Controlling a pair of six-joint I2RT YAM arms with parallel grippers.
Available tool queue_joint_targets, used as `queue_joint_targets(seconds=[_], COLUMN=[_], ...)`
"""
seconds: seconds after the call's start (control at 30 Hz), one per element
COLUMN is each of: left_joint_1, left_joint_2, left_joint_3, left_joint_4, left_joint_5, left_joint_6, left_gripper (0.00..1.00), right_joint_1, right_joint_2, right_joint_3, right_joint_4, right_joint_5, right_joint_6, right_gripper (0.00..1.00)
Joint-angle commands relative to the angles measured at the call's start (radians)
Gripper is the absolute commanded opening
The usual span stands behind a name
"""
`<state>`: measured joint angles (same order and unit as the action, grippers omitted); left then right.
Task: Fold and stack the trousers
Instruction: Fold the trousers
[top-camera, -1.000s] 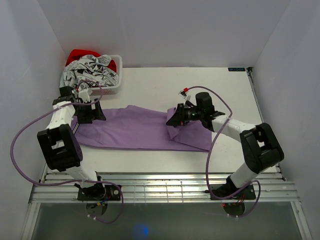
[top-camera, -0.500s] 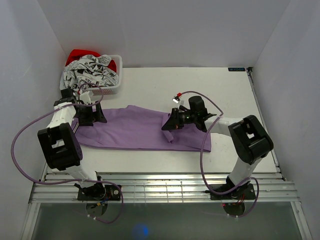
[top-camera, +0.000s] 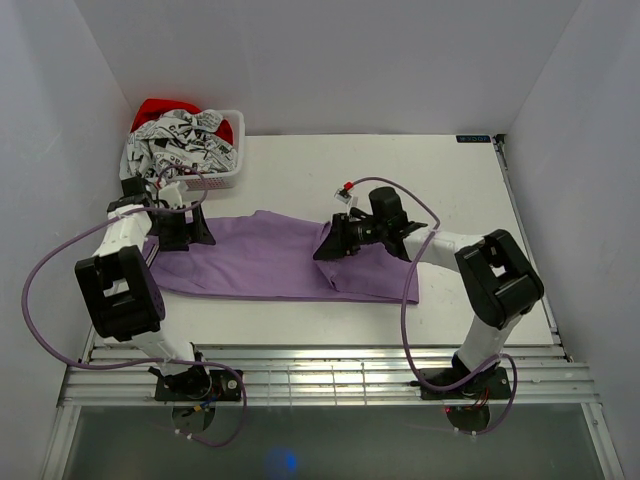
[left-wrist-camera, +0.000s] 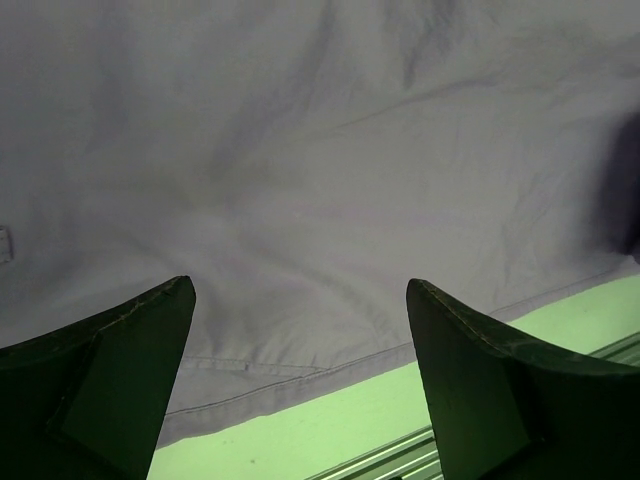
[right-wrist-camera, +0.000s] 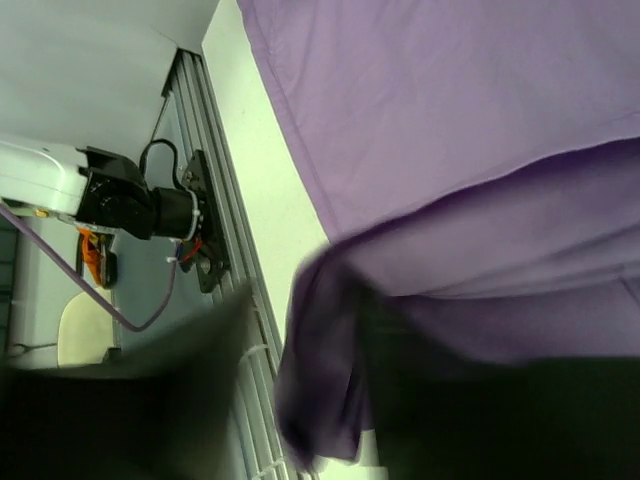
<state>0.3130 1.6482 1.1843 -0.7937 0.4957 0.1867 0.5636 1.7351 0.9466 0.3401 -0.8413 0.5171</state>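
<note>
Dragging the right end of the trousers (top-camera: 255, 262) leftward over the last second, the right arm (top-camera: 445, 244) has doubled that end back over the middle. The garment on the counter (top-camera: 420, 170) now reads doubled near the middle, so the first fold looks nearly laid. The right jaws are a dark blur in their wrist view; they are opening to let go of the flap. The left jaws stand wide and empty, just above the trousers' left end. The top view gives the whole layout, with a basket (top-camera: 218, 180) of clothes at far left. The right wrist view shows the lifted flap drooping over the counter. Both wrist views show flat cloth and a hem seam.
</note>
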Motion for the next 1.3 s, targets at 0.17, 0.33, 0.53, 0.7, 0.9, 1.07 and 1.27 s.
queue_joint_targets(seconds=[0.17, 0.33, 0.53, 0.7, 0.9, 1.07, 1.27], left_joint_1=[-0.002, -0.159, -0.356, -0.512, -0.643, -0.673, -0.727], left_joint_2=[-0.183, -0.248, -0.193, -0.128, 0.019, 0.165, 0.206], left_joint_3=[-0.035, -0.098, -0.158, -0.114, 0.030, 0.080, 0.080], left_joint_4=[0.027, 0.151, 0.431, 0.519, 0.452, 0.425, 0.459], left_joint_5=[0.473, 0.476, 0.368, 0.195, -0.023, 0.012, -0.048], left_joint_6=[0.059, -0.032, -0.360, -0.478, -0.530, -0.607, -0.607], left_gripper=[0.98, 0.98, 0.94, 0.98, 0.98, 0.96, 0.88], right_joint_1=[0.006, -0.059, -0.286, -0.406, -0.429, -0.438, -0.447], right_joint_2=[0.041, -0.078, -0.149, -0.178, -0.149, -0.089, -0.043], right_joint_3=[0.056, 0.121, 0.144, 0.130, 0.057, 0.046, 0.024], right_joint_4=[-0.114, -0.303, -0.574, -0.794, -0.803, -0.820, -0.817], right_joint_5=[-0.050, -0.077, -0.024, 0.272, 0.438, 0.479, 0.462], right_joint_6=[-0.126, -0.321, -0.507, -0.657, -0.680, -0.670, -0.692], right_gripper=[0.94, 0.94, 0.85, 0.82, 0.79, 0.79, 0.71])
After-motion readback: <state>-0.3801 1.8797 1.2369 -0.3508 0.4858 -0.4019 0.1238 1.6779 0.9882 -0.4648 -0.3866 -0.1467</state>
